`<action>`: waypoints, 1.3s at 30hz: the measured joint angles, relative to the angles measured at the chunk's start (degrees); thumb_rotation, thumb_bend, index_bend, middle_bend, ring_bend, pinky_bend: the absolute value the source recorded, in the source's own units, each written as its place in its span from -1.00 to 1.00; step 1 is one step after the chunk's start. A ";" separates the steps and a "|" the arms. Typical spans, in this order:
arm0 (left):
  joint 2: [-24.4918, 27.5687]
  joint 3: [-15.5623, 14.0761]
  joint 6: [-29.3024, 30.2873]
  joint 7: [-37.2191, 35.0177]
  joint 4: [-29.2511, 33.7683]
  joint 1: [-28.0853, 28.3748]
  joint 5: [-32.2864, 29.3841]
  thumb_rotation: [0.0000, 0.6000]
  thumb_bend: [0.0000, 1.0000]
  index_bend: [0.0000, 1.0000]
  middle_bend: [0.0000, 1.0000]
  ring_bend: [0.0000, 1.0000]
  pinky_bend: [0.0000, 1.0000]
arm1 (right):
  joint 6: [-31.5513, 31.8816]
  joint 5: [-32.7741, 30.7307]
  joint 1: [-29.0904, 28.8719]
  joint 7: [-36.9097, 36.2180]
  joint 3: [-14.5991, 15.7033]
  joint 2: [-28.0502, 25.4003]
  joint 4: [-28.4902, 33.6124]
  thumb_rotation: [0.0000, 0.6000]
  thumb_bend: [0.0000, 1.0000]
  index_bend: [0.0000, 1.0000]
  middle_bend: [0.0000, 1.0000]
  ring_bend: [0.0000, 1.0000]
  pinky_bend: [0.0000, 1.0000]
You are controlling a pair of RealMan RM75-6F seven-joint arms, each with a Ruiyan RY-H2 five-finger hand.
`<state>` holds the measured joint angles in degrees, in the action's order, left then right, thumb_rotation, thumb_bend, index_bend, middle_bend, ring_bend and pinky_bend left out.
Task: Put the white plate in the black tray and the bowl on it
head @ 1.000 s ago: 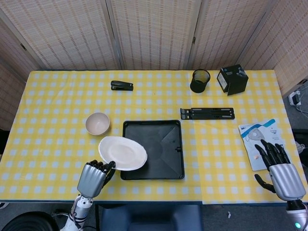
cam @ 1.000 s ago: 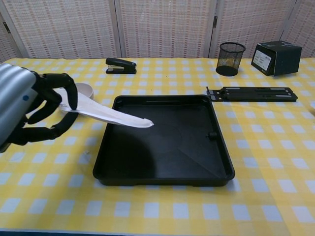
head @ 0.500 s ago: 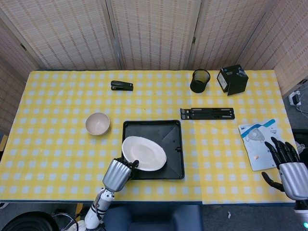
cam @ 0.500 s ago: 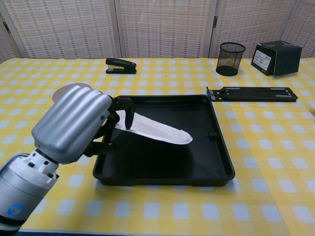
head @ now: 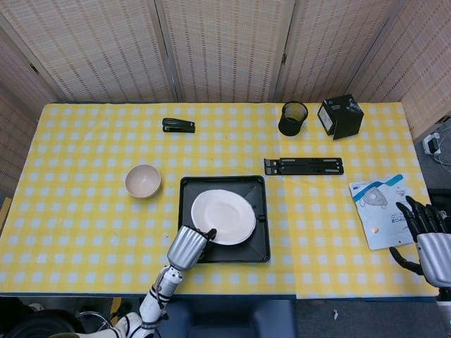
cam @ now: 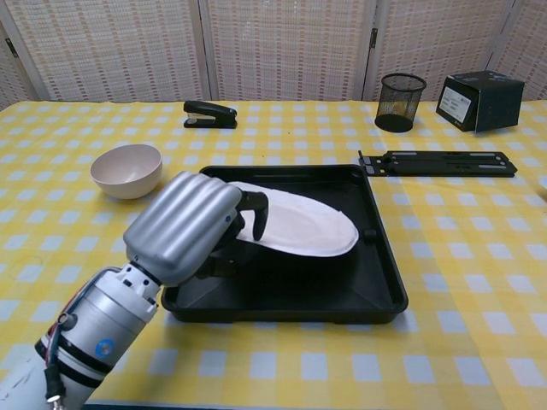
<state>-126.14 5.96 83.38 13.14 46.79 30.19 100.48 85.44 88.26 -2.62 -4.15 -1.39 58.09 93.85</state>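
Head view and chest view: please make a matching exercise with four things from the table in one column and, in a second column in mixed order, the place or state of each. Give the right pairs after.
Things:
1. white plate
2. bowl
3. stapler
4. mesh pen cup

Places or states:
A. on the cloth, left of the black tray
B. beside the black box
C. over the tray, gripped by the left hand
D. far side of the table, left of the pen cup

Pairs: 1-C, 2-A, 3-D, 4-B
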 measured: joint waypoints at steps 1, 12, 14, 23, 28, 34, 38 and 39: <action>-0.13 -0.24 -0.10 -0.08 -0.05 0.11 -0.09 1.00 0.01 0.05 1.00 1.00 1.00 | -0.06 -0.09 -0.03 0.01 -0.05 0.01 0.00 1.00 -0.38 -1.00 -1.00 -1.00 -1.00; 0.23 -1.17 -3.47 4.32 3.74 0.10 -2.93 1.00 -0.58 -0.68 1.00 1.00 1.00 | 0.56 -0.10 0.21 -0.33 -0.37 0.12 0.01 1.00 -0.37 -1.00 -1.00 -1.00 -1.00; 0.79 -1.13 -3.83 5.24 5.01 0.02 -3.42 1.00 -0.61 -0.68 1.00 1.00 1.00 | 0.40 -0.07 0.18 -0.33 -0.33 0.12 0.00 1.00 -0.38 -1.00 -1.00 -1.00 -1.00; 6.47 -0.70 -6.55 10.33 15.62 -1.18 -7.08 1.00 -0.64 -0.66 1.00 1.00 1.00 | 0.64 0.28 0.31 0.07 -0.24 0.19 0.10 1.00 -0.37 -1.00 -1.00 -1.00 -1.00; 11.60 -0.75 -8.42 16.24 25.99 -2.25 -9.60 1.00 -0.66 -0.65 1.00 1.00 1.00 | 0.66 0.69 0.35 0.67 -0.06 0.39 0.34 1.00 -0.38 -1.00 -1.00 -1.00 -1.00; 16.62 0.33 -8.08 20.01 32.73 -3.13 -11.14 1.00 -0.64 -0.50 1.00 1.00 1.00 | 1.02 1.34 0.54 0.98 0.22 0.48 0.49 1.00 -0.37 -1.00 -1.00 -1.00 -1.00; 18.57 1.80 -7.80 19.97 33.44 -3.51 -13.01 1.00 -0.55 -0.30 1.00 1.00 1.00 | 1.01 1.77 0.55 0.99 0.42 0.46 0.43 1.00 -0.37 -1.00 -1.00 -1.00 -1.00; 18.94 2.33 -7.79 19.61 33.13 -3.62 -13.79 1.00 -0.51 -0.27 1.00 1.00 1.00 | 0.98 1.92 0.55 1.05 0.50 0.47 0.41 1.00 -0.37 -1.00 -1.00 -1.00 -1.00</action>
<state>-107.20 8.29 75.59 32.75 79.91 26.57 86.69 86.42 90.18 -2.08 -3.10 -0.89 58.56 94.25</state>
